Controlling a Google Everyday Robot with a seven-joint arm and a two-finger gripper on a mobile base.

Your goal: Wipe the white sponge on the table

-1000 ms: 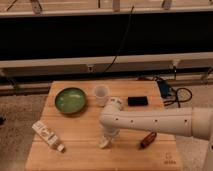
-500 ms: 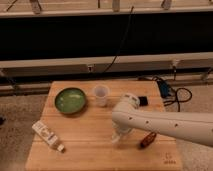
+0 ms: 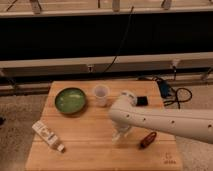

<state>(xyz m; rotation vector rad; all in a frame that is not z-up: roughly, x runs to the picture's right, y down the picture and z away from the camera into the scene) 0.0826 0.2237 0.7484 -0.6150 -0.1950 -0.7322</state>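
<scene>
camera view: the gripper (image 3: 120, 133) points down at the tabletop (image 3: 90, 152) near its middle, between the white tube (image 3: 47, 135) and a small brown object (image 3: 147, 139). the white sponge (image 3: 118, 140) cannot be made out at its tip. whether the gripper is clamped on it, i cannot tell.

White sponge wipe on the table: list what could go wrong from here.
1. The gripper is above the table, with the small brown object close beside it; a wiping stroke that way could knock it.
2. The translucent cup stands just beyond the arm; a swing back may tip it.
3. The white sponge cannot be made out at the gripper, so it might slip out unnoticed.
</scene>
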